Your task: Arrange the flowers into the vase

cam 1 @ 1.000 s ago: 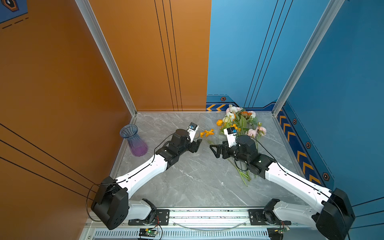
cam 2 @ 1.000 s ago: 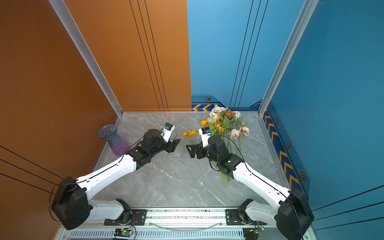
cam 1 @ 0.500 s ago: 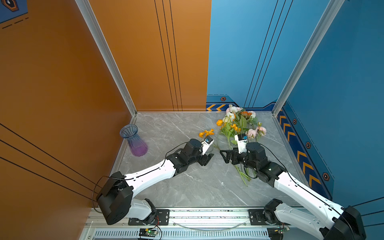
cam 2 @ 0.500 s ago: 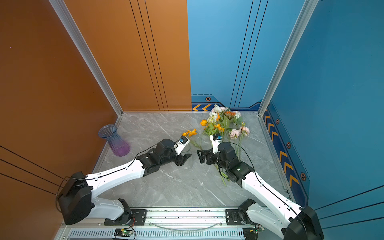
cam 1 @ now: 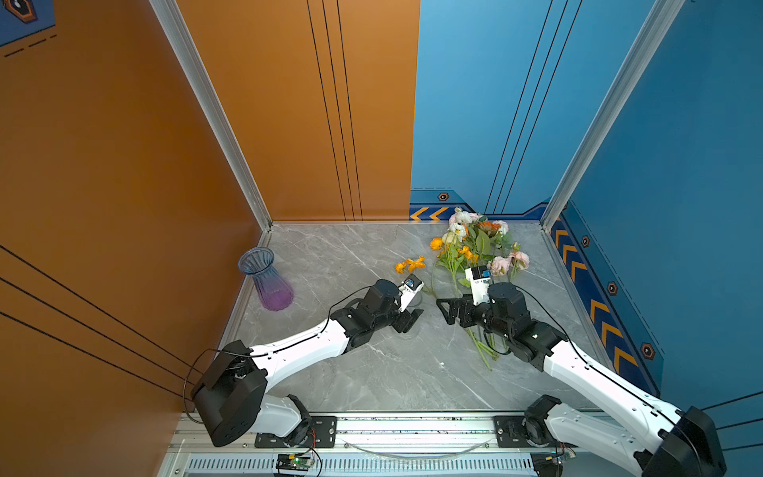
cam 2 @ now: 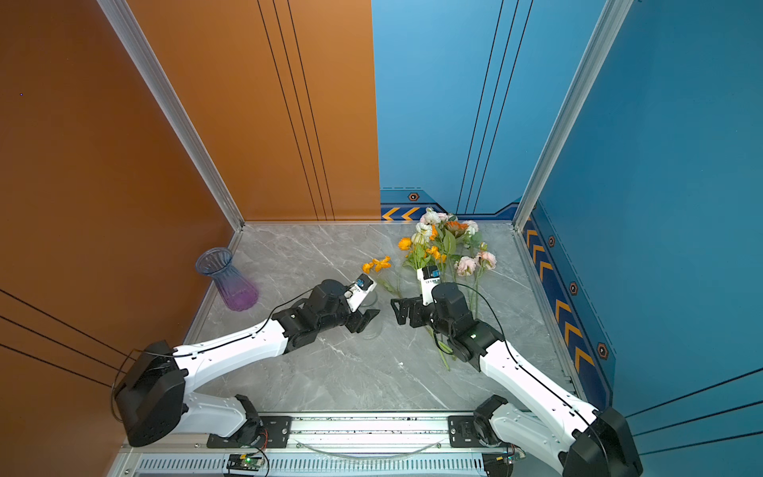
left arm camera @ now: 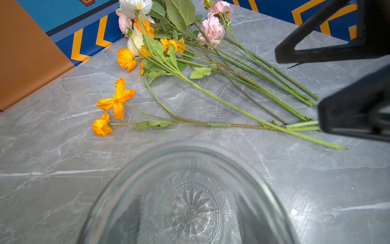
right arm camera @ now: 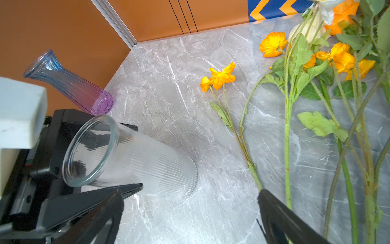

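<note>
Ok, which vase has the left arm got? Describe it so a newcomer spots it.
On the grey marble table, just left of the flowers lying in a bunch in both top views, the left claw is closed on the clear vase. It is a colourless, finely ribbed, wide-mouthed glass cylinder, unlike the narrow-necked blue-to-purple vase by the orange wall.

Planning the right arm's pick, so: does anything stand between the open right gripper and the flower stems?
Nothing visible does. The right gripper, open, is at the ends of the flower stems lying on the table; the clear vase, held by the left gripper, stands on its other side.
</note>
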Available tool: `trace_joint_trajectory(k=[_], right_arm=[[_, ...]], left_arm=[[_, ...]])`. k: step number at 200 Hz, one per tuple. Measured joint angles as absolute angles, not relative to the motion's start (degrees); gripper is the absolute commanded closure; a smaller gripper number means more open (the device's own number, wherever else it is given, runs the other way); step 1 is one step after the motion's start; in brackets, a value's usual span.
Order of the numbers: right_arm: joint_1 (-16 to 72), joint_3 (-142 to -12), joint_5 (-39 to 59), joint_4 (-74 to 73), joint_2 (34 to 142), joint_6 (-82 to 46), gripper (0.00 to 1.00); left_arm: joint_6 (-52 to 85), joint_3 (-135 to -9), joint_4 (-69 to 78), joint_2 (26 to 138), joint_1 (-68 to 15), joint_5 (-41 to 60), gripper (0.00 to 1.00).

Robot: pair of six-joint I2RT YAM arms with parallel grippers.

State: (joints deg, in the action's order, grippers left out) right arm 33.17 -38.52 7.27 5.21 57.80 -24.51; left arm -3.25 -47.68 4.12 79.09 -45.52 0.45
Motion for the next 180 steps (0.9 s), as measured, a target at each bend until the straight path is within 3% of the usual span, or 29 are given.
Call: trace_joint_trajectory(k=[26,57,77,137,180], right_arm=[[33.2,-38.5,7.3,5.2,58.3,-24.5,0.00],[33.2,-38.5,7.3,5.2,58.7,-24.5,0.00],[33.0,-38.5,7.3,5.2,59.0,-24.5,0.00],[30.8,-38.5,7.5,5.2,60.7,-24.5,0.00],[26.5,-38.6,7.3,6.6,60.8,-24.4,0.00]], left_arm=[[-3.6,-46.4,4.4,77.9,-45.2,2.5,0.23],[-4.6,-45.1,5.0,75.8,-44.9,4.2,0.15],[-5.0,-44.7,5.2,74.6,-44.5,4.8,0.00],[-7.3,-44.8,4.3,72.9,-42.2,8.4,0.02],[-11.6,-57.1,-4.7,72.0,-38.3,14.3,0.02]])
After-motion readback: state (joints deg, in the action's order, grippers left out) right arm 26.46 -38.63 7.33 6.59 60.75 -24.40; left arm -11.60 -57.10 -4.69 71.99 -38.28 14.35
